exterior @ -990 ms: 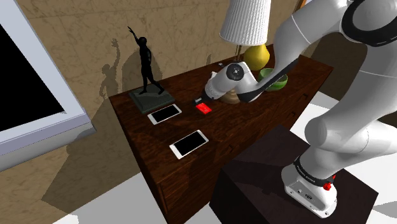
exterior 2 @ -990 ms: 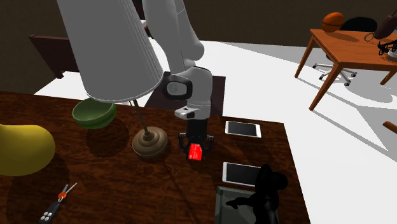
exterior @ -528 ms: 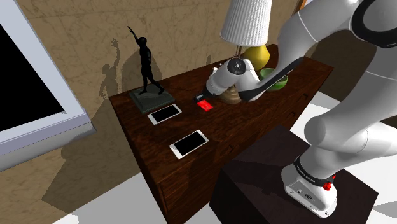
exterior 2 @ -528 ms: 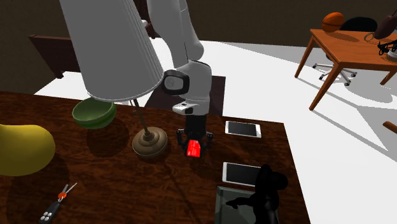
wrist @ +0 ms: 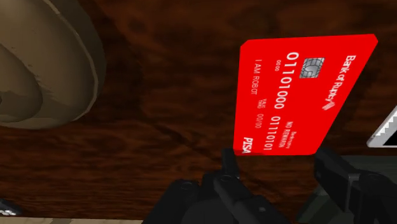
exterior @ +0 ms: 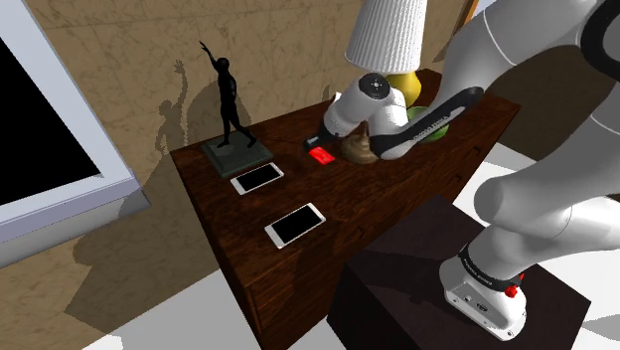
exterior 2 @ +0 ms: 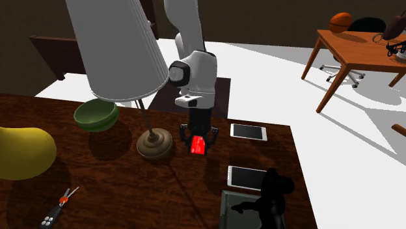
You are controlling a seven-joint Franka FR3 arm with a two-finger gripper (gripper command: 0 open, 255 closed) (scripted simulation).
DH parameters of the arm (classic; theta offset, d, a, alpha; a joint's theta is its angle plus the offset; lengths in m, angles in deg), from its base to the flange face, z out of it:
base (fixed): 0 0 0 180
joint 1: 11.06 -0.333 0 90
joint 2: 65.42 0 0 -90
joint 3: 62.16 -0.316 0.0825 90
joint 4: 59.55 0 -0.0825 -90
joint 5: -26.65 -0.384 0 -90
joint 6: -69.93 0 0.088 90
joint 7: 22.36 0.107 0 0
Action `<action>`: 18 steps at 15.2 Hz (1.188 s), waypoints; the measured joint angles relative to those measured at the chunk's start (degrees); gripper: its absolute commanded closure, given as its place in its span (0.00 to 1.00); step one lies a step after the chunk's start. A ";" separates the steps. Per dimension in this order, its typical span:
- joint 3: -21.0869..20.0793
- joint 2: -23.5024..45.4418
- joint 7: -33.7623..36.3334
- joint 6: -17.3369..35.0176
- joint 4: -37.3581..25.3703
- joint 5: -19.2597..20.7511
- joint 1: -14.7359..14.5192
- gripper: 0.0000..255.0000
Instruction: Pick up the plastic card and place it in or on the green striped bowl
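Gripper [wrist: 275, 159] fingers clamped on the short edge of the red card [wrist: 299, 95], apparently held clear of the dark table [exterior 2: 117, 195] beside the lamp base [exterior 2: 154, 144], ready for carrying to the green bowl [exterior 2: 95, 115] beyond

Overall: unevenly lit, sharp throughout.
Wall [exterior: 109, 60] beside the lamp [exterior: 387, 35]: warm, bright, carrying the statue's [exterior: 227, 99] soft grey shadow.
Table [exterior 2: 130, 188] under the lamp: dim, round shadow patches.
Floor [exterior 2: 273, 71] beyond the lamp: bright white.
Card [wrist: 299, 102]: vivid red, lettering crisp.
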 measured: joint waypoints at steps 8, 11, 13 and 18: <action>10.40 -10.24 -31.53 -0.56 2.87 -39.76 -14.86 1.00; 15.21 -12.37 -37.22 -2.77 2.49 -46.58 -20.36 1.00; 17.67 -13.82 -40.01 -4.23 2.32 -50.01 -23.17 1.00; 21.31 -16.32 -44.12 -8.42 0.60 -54.79 -26.96 1.00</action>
